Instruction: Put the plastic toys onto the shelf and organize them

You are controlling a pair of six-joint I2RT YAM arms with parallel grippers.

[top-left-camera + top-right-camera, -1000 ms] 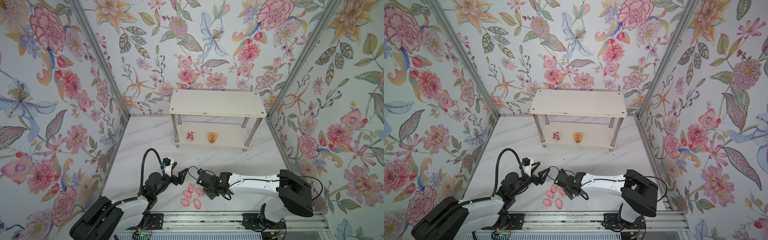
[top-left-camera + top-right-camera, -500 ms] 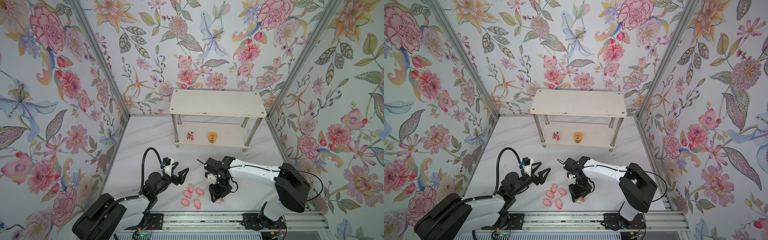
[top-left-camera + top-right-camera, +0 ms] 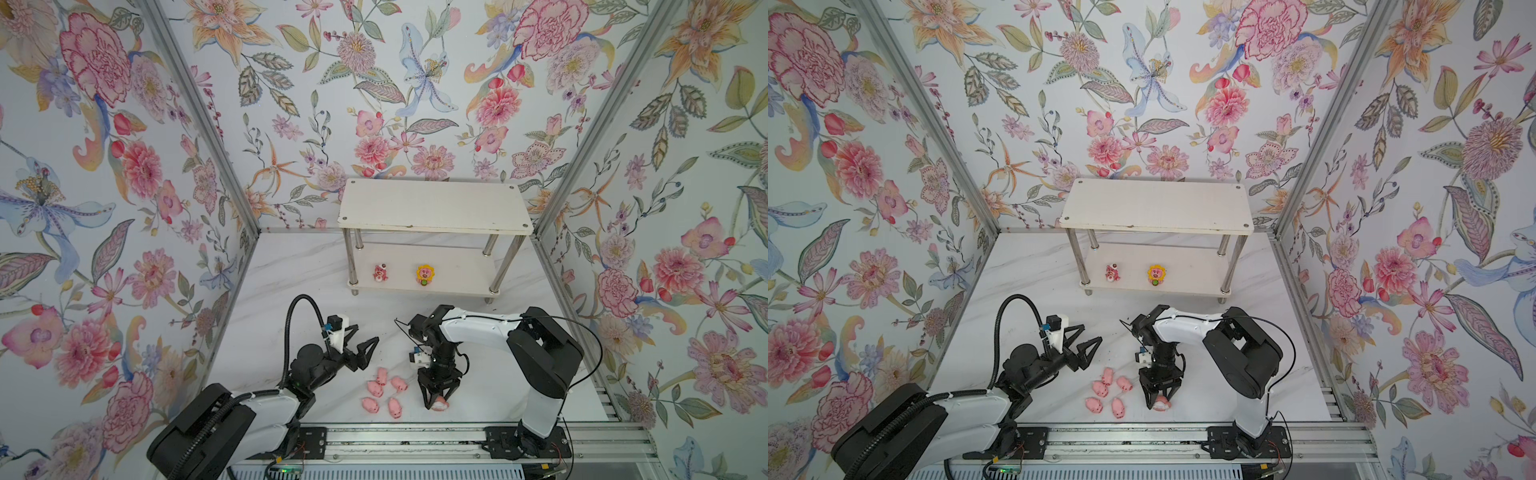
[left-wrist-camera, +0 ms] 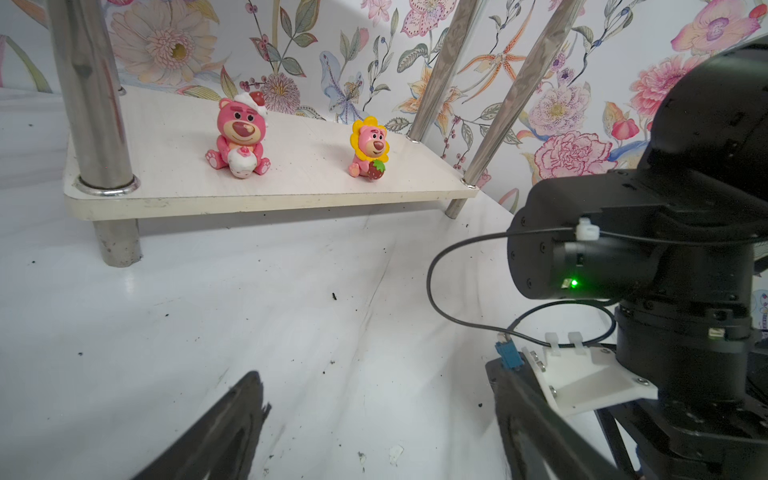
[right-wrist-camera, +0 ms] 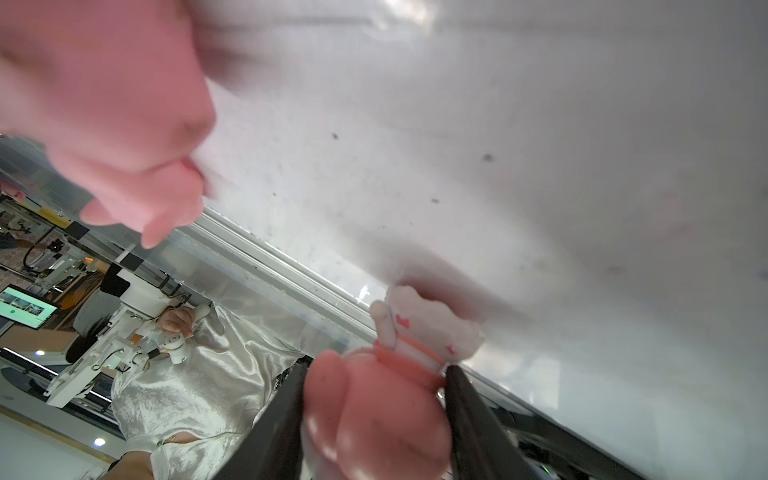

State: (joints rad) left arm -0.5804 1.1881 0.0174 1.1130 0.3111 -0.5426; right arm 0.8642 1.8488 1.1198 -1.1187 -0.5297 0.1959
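The right jaws slant down near the front edge of the bench (image 3: 291, 291), clamped on the pink-and-white figurine (image 5: 386, 407), which touches both inner faces. The left jaws stand wide apart, holding nothing, above the bench left of the five pink pigs (image 3: 375, 388) clustered between the arms. On the lower tier of the shelf (image 3: 432, 208) sit the red-pink bear (image 4: 239, 137) and the yellow-petalled bear (image 4: 370, 147), apart.

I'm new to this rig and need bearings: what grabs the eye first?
Loud floral wallpaper surrounds everything. At the back stands a white shelf, with two bears seated on its lower tier. Near the front, five pink pigs cluster on the table beside the right end effector, which clamps a pink-and-white toy.
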